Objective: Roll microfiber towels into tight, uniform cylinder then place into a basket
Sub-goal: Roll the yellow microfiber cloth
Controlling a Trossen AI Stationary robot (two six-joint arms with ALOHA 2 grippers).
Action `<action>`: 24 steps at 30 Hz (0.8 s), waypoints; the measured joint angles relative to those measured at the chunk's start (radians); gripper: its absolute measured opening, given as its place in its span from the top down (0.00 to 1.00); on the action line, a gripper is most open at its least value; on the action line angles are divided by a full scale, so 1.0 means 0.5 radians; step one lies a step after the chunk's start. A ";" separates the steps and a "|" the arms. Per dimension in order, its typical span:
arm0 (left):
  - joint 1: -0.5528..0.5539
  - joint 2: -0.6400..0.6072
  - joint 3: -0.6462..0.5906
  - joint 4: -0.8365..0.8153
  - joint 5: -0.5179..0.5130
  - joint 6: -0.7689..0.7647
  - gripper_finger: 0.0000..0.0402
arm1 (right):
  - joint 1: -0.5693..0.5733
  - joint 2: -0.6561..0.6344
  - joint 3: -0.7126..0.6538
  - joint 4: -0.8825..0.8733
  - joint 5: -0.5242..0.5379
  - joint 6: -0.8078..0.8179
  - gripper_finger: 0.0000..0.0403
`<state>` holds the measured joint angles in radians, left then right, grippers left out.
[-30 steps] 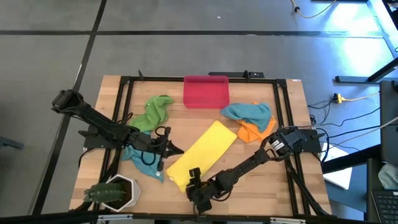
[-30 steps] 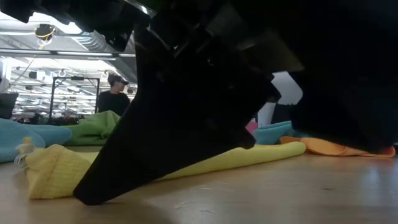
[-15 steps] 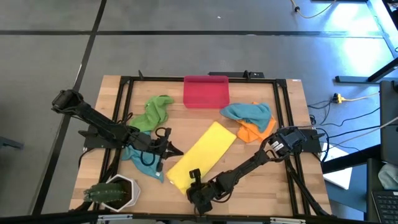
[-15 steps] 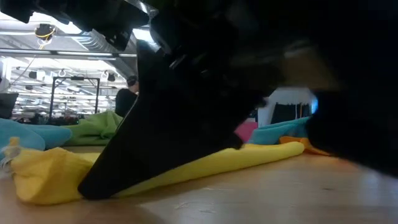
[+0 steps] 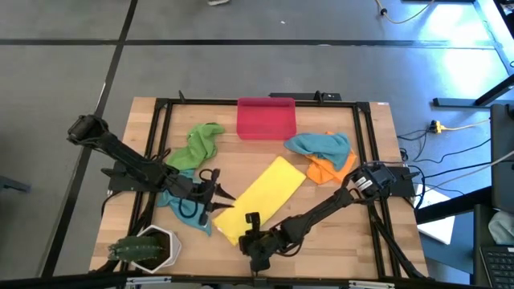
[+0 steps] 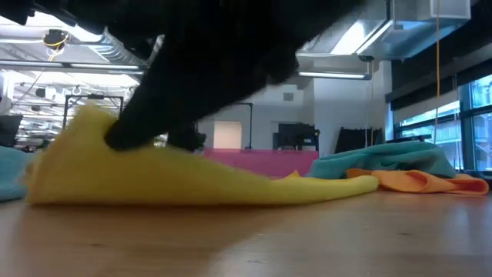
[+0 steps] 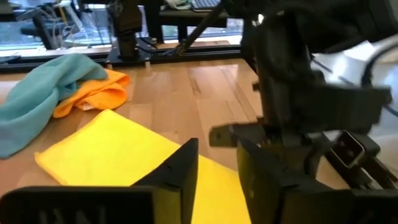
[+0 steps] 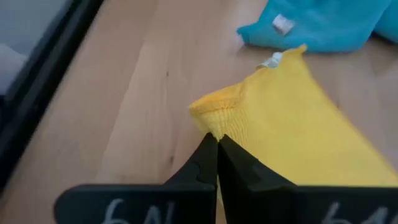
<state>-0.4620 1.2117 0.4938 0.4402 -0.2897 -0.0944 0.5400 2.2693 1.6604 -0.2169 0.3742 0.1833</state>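
The yellow towel [image 5: 261,193] lies slantwise mid-table, and its near end [image 6: 92,127] is raised off the wood. My right gripper [image 5: 250,221] is shut on that end. My left gripper [image 5: 225,201] stands open at the towel's left edge; in the left wrist view its fingers [image 7: 217,174] show a gap with yellow cloth beyond, and I cannot tell whether they touch it. A teal towel [image 5: 181,207] lies under the left arm, and a green towel [image 5: 199,143] lies far left. Another teal towel [image 5: 321,146] and an orange one [image 5: 331,170] lie at the right. The red-pink basket [image 5: 267,118] stands at the far edge. My right gripper pinches the yellow towel's near edge [image 8: 214,124] between its two shut fingers, next to a corner. The fingers slant down at it from the table's near side. That end is held up off the table in a hump, and the rest of the towel lies flat on the wood.
A white hexagonal pot with a green plant [image 5: 148,247] stands at the near left corner. A black frame [image 5: 161,128] runs around the work area. Bare wood [image 5: 345,241] shows near and right of the yellow towel.
My right gripper has risen a little with the yellow towel's near end. That end lay low on the wood and now stands up in a hump, while the far part of the towel has stayed flat.
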 joint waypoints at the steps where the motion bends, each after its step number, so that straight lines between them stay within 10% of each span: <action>1: -0.013 0.000 0.000 -0.003 0.000 0.016 0.72 | 0.001 -0.012 0.000 -0.021 0.007 0.000 0.99; 11: -0.114 0.000 0.000 -0.003 -0.001 0.105 0.67 | 0.007 -0.081 -0.112 0.003 0.051 0.146 1.00; 24: -0.120 0.000 0.000 0.003 -0.001 0.155 0.67 | 0.017 -0.791 -1.498 1.314 0.252 0.518 1.00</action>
<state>-0.5220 1.2118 0.4938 0.4418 -0.2901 -0.0168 0.5484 1.8736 0.9112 0.4403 0.5000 0.4421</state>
